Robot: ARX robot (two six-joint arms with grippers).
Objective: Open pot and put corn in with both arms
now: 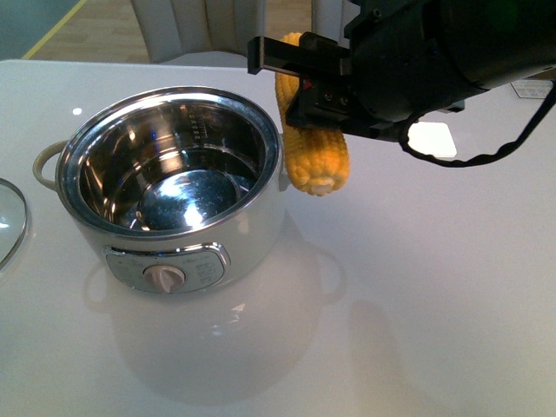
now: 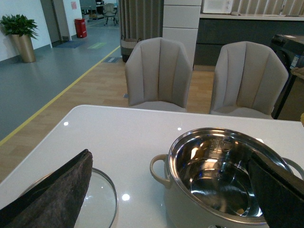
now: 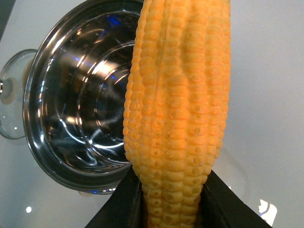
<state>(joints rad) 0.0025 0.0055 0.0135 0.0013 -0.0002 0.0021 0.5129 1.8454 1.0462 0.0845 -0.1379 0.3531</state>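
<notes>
Right gripper clamped near upper end of corn, just right of pot. Cob likely stiff, light, slippery. Left gripper jaws apart.

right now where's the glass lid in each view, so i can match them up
front view: glass lid at the far left edge, cut off, on the table beside the pot.
left wrist view: lid next to the pot's loop handle, partly behind a dark pincer finger.
right wrist view: lid past the pot's rim, on the side away from the corn.
shared landmark: the open pot, in all three.
</notes>
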